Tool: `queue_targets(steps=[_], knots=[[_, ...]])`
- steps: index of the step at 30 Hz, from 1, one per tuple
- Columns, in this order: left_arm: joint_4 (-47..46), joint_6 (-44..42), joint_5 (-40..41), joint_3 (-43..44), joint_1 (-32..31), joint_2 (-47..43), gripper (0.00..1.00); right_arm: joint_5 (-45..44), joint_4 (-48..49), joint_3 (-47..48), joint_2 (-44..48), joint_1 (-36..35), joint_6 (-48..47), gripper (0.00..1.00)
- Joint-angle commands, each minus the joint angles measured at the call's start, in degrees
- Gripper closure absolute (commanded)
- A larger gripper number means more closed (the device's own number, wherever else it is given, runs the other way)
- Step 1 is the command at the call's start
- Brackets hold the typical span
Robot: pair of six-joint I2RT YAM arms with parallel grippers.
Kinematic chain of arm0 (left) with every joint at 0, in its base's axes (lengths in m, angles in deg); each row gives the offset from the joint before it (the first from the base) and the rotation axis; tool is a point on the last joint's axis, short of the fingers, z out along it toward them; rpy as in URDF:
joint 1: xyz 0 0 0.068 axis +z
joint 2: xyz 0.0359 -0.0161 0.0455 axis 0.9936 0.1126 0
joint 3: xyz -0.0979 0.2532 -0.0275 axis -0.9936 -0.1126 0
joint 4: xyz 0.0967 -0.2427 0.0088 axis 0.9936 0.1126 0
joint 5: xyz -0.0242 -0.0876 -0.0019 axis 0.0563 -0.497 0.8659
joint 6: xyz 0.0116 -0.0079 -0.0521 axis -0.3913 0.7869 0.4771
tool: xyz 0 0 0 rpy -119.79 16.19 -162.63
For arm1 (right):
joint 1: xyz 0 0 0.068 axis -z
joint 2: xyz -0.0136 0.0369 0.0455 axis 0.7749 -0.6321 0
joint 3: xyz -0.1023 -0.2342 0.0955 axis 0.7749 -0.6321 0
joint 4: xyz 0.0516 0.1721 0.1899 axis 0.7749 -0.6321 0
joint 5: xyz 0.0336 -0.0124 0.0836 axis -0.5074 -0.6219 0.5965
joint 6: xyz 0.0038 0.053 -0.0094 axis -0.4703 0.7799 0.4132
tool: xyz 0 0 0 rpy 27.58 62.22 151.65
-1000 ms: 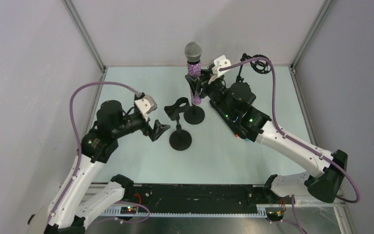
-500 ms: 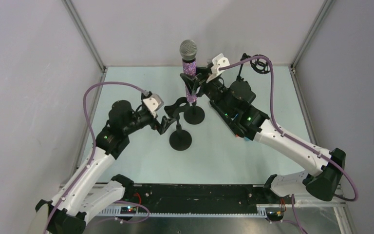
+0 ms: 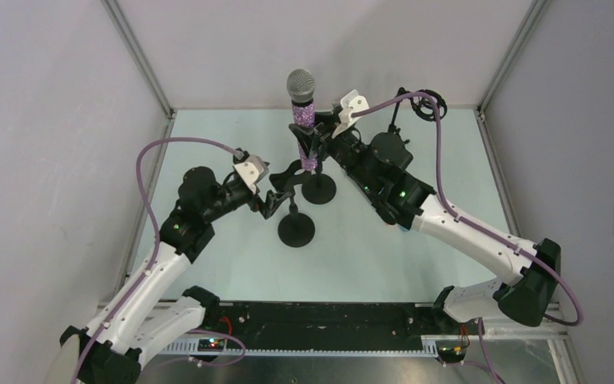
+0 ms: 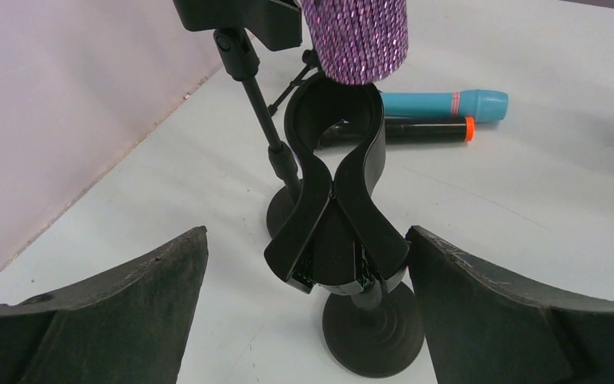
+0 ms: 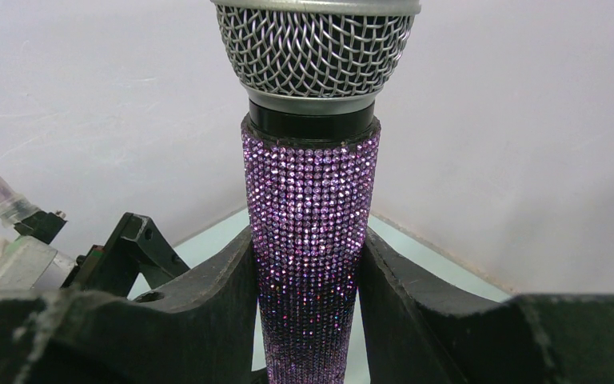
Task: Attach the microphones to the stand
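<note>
The right claw (image 5: 310, 296) clamps the purple microphone (image 5: 312, 184); the left claw (image 4: 305, 240) gapes wide astride the stand clip (image 4: 320, 200).

Purple glittery microphone with silver mesh head (image 3: 302, 112) (image 5: 312, 240) stands upright, base just above a black clip stand (image 4: 336, 208) (image 3: 296, 228). Teal microphone (image 4: 440, 104) and black orange-tipped microphone (image 4: 416, 130) lie side by side on the bench (image 4: 528, 200).

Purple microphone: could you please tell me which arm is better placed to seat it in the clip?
Right: the right hand holds the purple microphone upright over the clip; the left hand is open, straddling its handles.
</note>
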Motion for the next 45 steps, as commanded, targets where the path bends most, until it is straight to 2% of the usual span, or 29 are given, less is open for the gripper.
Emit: queue_targets(steps=[1,18,28,31,32,33,34,35,36,38,43,44,45], knots=[[-2.57,0.7,-0.81,-0.38,-0.3,-0.98,0.03,0.36,5.83,3.46,-0.75,-1.18,-0.69,1.0],[-2.5,0.44,-1.93,0.09,-0.3,-0.11,0.16,-1.56,10.97,3.72,-3.91,-4.08,-6.49,1.0],[-1.85,-0.33,-2.5,-0.09,-0.3,-0.05,0.35,-1.65,10.24,3.35,-4.25,-4.17,-6.82,1.0],[-1.54,-0.93,-2.78,-0.27,-0.34,-0.16,0.45,-1.59,10.65,3.2,-4.47,-4.12,-6.85,1.0],[-1.21,-1.34,-3.22,-0.51,-0.3,-0.29,0.56,-1.22,11.47,3.27,-4.98,-3.97,-6.82,1.0],[-1.14,-1.45,-3.58,-0.56,-0.3,-0.24,0.6,-1.14,12.06,3.62,-5.5,-3.91,-6.9,1.0],[-1.07,-1.6,-3.75,-0.66,-0.3,-0.22,0.72,-1.17,11.77,4.28,-5.76,-3.93,-7.0,1.0],[-0.89,-1.58,-3.91,-0.64,-0.3,-0.02,0.79,-1.24,11.57,4.43,-5.96,-3.98,-7.25,1.0],[-0.77,-1.61,-3.92,-0.44,-0.34,0.11,0.93,-1.57,11.19,4.3,-5.94,-4.05,-7.24,1.0],[-0.25,-2.14,-3.83,-0.27,-0.3,0.21,0.99,-2.05,11.2,2.9,-5.52,-3.97,-6.76,1.0],[0.01,-2.51,-4.35,-0.95,-0.21,-0.01,1.0,-2.97,12.25,-0.03,-4.64,-4.36,-6.81,1.0],[0.12,-2.48,-5.02,-0.91,-0.3,-0.01,0.93,-3.03,12.39,-0.06,-4.62,-4.37,-6.81,1.0],[0.71,-2.25,-5.35,-0.77,-0.3,0.01,0.49,-3.01,12.54,-0.07,-4.53,-4.33,-6.96,1.0]])
